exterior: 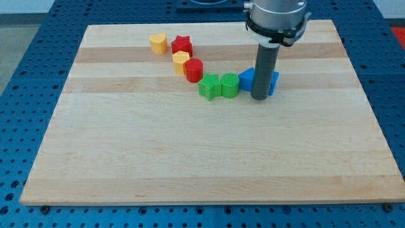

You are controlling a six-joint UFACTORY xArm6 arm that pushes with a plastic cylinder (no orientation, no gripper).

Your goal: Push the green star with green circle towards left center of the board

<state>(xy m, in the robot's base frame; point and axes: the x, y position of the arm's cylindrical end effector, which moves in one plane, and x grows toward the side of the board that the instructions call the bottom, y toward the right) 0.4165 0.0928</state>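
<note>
My tip (pixel 260 98) sits bare, gripping nothing, w/ blue blocks (pixel 248 79) just behind. Green circle (pixel 230 85) & green star (pixel 209 87) touch, immediately to its view-left — push goes leftward.

The light wooden board (pixel 190 164) held eight small blocks, two per colour: a yellow heart-like block (pixel 159 43) and a yellow hexagon-like block (pixel 181 61), a red star (pixel 182 45) and a red cylinder (pixel 194 69), a green star (pixel 209 87) and a green circle (pixel 230 85), and two blue blocks (pixel 247 78) (pixel 273 82) of unclear shape.

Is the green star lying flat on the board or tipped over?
Flat: the green star shows its star-shaped top face upward, beside the green circle.
</note>
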